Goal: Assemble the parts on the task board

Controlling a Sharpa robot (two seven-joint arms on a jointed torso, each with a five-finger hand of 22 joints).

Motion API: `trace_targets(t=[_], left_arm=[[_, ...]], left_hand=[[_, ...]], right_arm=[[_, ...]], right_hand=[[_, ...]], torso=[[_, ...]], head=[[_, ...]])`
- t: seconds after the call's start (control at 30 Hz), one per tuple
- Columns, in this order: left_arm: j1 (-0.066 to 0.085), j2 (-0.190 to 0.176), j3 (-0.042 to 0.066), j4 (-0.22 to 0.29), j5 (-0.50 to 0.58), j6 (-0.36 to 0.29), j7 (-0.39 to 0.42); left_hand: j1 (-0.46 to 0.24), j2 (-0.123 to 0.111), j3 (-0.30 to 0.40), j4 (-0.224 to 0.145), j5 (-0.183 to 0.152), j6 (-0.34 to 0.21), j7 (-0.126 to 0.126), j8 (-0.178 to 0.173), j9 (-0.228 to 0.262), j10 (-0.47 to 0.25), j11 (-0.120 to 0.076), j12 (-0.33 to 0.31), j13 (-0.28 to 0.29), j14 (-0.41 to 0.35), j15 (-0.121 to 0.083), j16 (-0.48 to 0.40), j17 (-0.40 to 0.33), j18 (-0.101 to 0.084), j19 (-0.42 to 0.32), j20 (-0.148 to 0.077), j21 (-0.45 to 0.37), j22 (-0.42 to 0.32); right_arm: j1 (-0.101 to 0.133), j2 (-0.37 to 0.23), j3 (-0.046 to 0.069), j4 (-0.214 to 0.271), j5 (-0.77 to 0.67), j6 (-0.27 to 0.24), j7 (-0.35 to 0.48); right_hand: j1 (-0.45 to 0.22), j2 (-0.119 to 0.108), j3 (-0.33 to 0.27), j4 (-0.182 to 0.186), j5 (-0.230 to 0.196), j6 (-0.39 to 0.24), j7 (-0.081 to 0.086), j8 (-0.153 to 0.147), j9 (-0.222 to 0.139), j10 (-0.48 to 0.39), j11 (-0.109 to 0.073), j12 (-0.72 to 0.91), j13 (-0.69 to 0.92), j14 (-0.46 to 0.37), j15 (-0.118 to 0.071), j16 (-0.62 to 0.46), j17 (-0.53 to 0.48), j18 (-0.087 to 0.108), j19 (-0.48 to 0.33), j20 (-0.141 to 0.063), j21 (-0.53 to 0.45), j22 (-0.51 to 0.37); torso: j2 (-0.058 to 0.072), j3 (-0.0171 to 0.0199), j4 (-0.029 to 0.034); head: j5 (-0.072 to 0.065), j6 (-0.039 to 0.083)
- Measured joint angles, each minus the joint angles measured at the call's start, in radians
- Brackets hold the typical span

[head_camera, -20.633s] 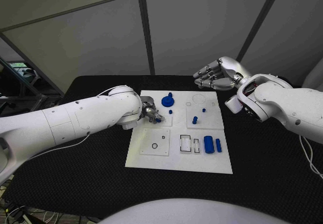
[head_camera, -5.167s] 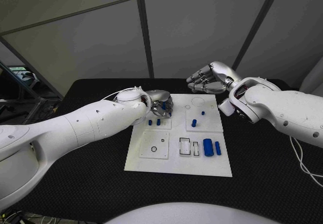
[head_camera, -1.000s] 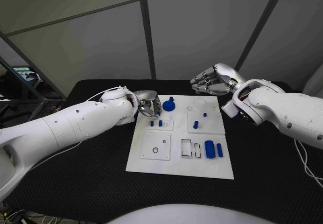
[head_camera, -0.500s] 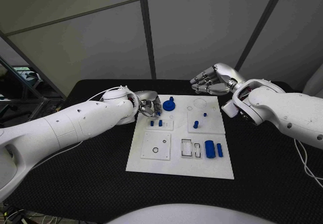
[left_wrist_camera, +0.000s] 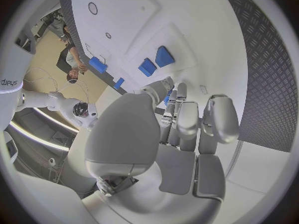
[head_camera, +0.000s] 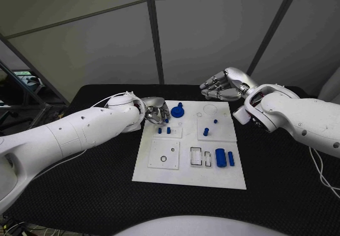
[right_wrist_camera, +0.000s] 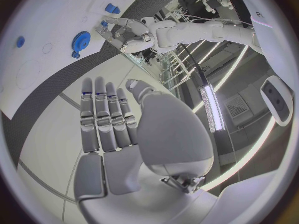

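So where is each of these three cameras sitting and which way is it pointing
Head view: on the robot's head, looking down at the task board; both white arms enter, left hand beside the blue gear, right hand beyond the board's far edge.
Left wrist view: behind the left hand, facing the board.
Right wrist view: behind the right hand, facing the board's far edge.
Shared: the gear appears in the head and right wrist views.
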Motion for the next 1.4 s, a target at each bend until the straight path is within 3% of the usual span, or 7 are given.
trace_targets(t=[0.33,0.8,0.93,1.07,1.17,1.23,1.4], left_arm=[[-0.002,-0.015,0.0,0.008,0.0,-0.009,-0.012],[-0.004,-0.089,0.029,0.039,0.072,-0.096,0.019],[-0.003,-0.131,0.032,0.07,0.205,-0.144,0.061],[-0.004,-0.179,0.033,0.129,0.417,-0.193,0.124],[-0.005,-0.208,0.034,0.176,0.559,-0.237,0.172],[-0.008,-0.227,0.034,0.21,0.657,-0.271,0.209],[-0.019,-0.268,0.034,0.282,0.873,-0.334,0.284]], left_hand=[[0.0,0.0,-0.014,0.0,0.0,-0.053,-0.02,-0.024,-0.013,0.007,-0.007,-0.005,0.005,0.0,-0.007,0.0,-0.004,0.0,-0.004,-0.004,0.0,0.0],[-0.024,-0.003,-0.057,0.032,-0.005,-0.007,-0.002,0.012,-0.003,0.022,-0.004,-0.005,0.014,0.0,-0.011,-0.014,-0.042,0.0,-0.019,-0.01,-0.066,0.0],[-0.027,0.001,-0.061,0.036,-0.005,0.035,0.007,0.037,0.0,0.01,0.009,-0.017,0.014,-0.083,0.001,-0.134,-0.243,0.001,-0.102,-0.001,-0.26,-0.063],[-0.007,0.021,-0.055,0.03,0.008,0.081,0.018,0.064,0.004,0.005,0.019,-0.015,0.018,-0.185,0.01,-0.279,-0.457,0.054,-0.206,0.01,-0.488,-0.182],[-0.002,0.026,-0.054,0.023,0.008,0.087,0.017,0.065,0.004,0.028,0.016,0.007,0.028,-0.2,0.005,-0.307,-0.489,0.056,-0.236,0.01,-0.559,-0.223],[-0.002,0.026,-0.057,0.02,0.008,0.099,0.014,0.071,0.004,0.029,0.014,0.016,0.033,-0.201,0.004,-0.317,-0.497,0.109,-0.247,0.007,-0.593,-0.243],[0.002,0.03,-0.055,0.016,0.008,0.117,0.009,0.082,0.005,0.032,0.011,0.023,0.039,-0.204,0.001,-0.322,-0.504,0.108,-0.251,0.004,-0.623,-0.263]], right_arm=[[0.0,-0.001,0.0,-0.011,-0.021,0.011,-0.007],[-0.01,-0.028,0.0,-0.044,-0.279,0.044,-0.063],[-0.014,-0.052,0.0,-0.031,-0.379,0.044,-0.088],[-0.025,-0.077,0.0,-0.007,-0.487,0.051,-0.119],[-0.037,-0.091,-0.002,0.012,-0.56,0.059,-0.148],[-0.048,-0.097,-0.006,0.024,-0.611,0.063,-0.173],[-0.074,-0.097,-0.008,0.039,-0.712,0.065,-0.229]], right_hand=[[0.0,0.0,0.009,-0.009,0.0,-0.004,0.004,0.0,0.0,-0.016,0.005,0.0,-0.001,0.0,0.004,-0.004,-0.005,0.0,0.014,0.001,0.0,-0.003],[0.048,0.008,0.006,-0.106,-0.066,0.028,-0.028,0.005,0.002,0.024,-0.049,-0.009,-0.002,0.257,-0.086,0.382,0.194,0.0,0.279,-0.115,0.305,0.18],[0.046,0.006,0.026,-0.102,-0.081,0.043,-0.036,0.005,0.002,0.033,-0.05,-0.02,-0.002,0.257,-0.093,0.57,0.327,0.0,0.265,-0.12,0.391,0.245],[0.026,0.0,0.037,-0.097,-0.111,0.062,-0.053,0.005,0.002,0.041,-0.056,-0.023,-0.001,0.257,-0.093,0.736,0.467,0.0,0.253,-0.118,0.491,0.345],[0.023,-0.003,0.042,-0.093,-0.119,0.068,-0.058,0.005,0.003,0.043,-0.057,-0.023,0.0,0.257,-0.093,0.805,0.526,0.0,0.253,-0.118,0.555,0.414],[0.017,-0.009,0.044,-0.09,-0.124,0.068,-0.058,0.005,0.003,0.043,-0.058,-0.023,0.0,0.257,-0.093,0.85,0.565,-0.003,0.259,-0.112,0.603,0.466],[0.002,-0.024,0.052,-0.082,-0.133,0.062,-0.052,0.0,-0.001,0.013,-0.053,-0.028,-0.001,0.257,-0.093,0.919,0.623,-0.016,0.264,-0.107,0.674,0.544]], torso=[[0.0,-0.0006,0.0002],[-0.002,-0.0005,0.0007],[-0.002,-0.0007,0.0001],[-0.002,-0.0007,-0.0014],[-0.001,-0.0009,-0.0021],[-0.001,-0.0015,-0.0021],[0.0,-0.0019,-0.0028]], head=[[-0.001,-0.001],[-0.036,0.01],[-0.059,0.021],[-0.082,0.03],[-0.097,0.034],[-0.104,0.036],[-0.117,0.043]])
